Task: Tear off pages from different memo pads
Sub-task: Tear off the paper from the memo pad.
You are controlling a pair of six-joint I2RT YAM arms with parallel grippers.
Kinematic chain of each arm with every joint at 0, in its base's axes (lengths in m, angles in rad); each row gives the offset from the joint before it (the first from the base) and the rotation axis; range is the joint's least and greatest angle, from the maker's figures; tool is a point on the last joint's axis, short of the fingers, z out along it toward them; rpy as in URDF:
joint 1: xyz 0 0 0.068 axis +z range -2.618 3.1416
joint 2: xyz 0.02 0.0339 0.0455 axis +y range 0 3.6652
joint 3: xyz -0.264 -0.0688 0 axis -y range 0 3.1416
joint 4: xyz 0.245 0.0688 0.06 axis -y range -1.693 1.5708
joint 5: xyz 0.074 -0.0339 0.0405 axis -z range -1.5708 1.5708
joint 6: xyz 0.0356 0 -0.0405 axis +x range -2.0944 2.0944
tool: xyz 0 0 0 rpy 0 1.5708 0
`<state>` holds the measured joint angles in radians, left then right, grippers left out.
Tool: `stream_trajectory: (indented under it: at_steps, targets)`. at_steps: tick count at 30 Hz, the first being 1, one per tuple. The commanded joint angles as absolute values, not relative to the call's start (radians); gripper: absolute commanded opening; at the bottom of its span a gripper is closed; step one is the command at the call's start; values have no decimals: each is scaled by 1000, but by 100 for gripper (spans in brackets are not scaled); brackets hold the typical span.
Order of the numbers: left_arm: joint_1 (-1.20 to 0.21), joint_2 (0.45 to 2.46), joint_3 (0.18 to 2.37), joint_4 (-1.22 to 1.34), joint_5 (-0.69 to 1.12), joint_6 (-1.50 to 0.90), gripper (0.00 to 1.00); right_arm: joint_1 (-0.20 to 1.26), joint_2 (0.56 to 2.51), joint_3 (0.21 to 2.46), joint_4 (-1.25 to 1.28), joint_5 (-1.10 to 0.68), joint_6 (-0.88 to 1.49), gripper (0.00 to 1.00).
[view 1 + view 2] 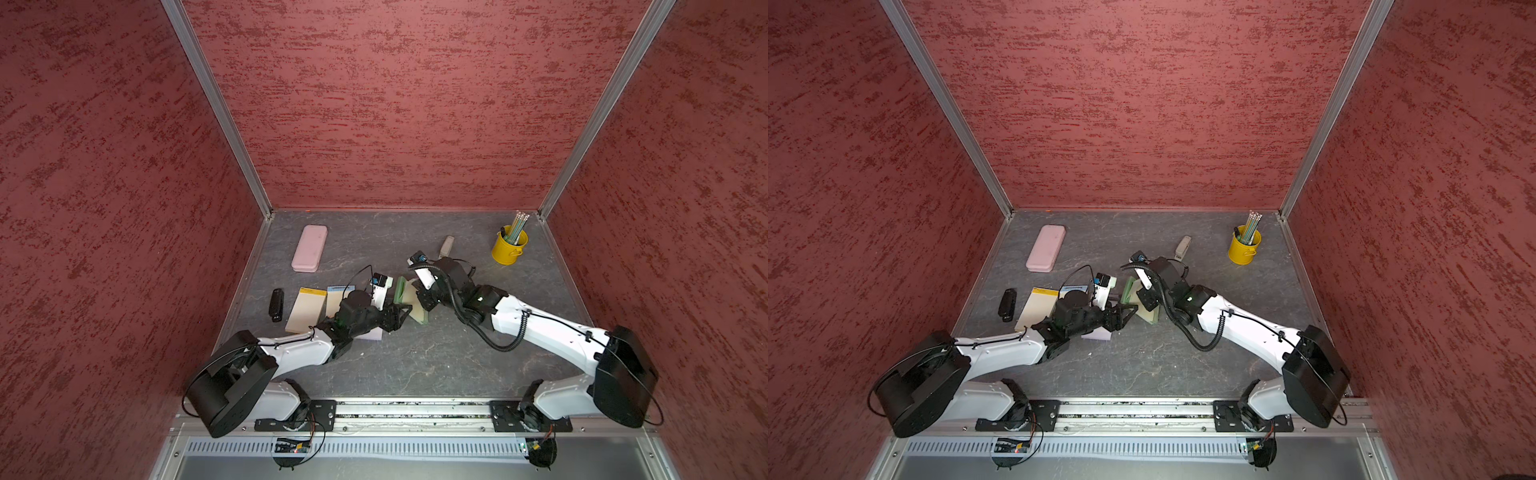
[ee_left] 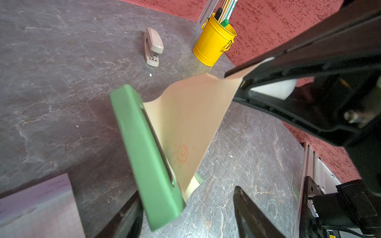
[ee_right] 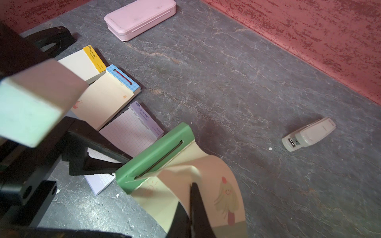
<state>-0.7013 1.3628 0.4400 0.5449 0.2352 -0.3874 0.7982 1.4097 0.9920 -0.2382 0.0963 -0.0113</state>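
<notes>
You worked inside red textured walls on a grey stone-veined table. The pink case lay shut at 10 o'clock. The yellow bucket at 2 o'clock held pencils. Near centre, the green memo pad sat tilted between the parted jaws of your left gripper, one finger against it. Your right gripper pinched its cream page, attached at the strip. The other pads lay at 9 o'clock.

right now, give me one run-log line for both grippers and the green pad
left gripper: open, straddling green pad binding | right gripper: shut on page | page: curled up, attached at binding
</notes>
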Motion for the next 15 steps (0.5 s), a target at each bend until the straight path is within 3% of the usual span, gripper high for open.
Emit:
stream_trajectory:
  at_steps: [1,6,15]
  targets:
    - [-678,1401,490,533,302,-391,58,790,1392,1031,-207,72,5,0]
    - [-652,1437,520,529,363,-399,44,784,1386,1027,-206,64,16,0]
    - [-641,1465,532,517,369,-413,46,771,1379,1025,-202,54,29,0]
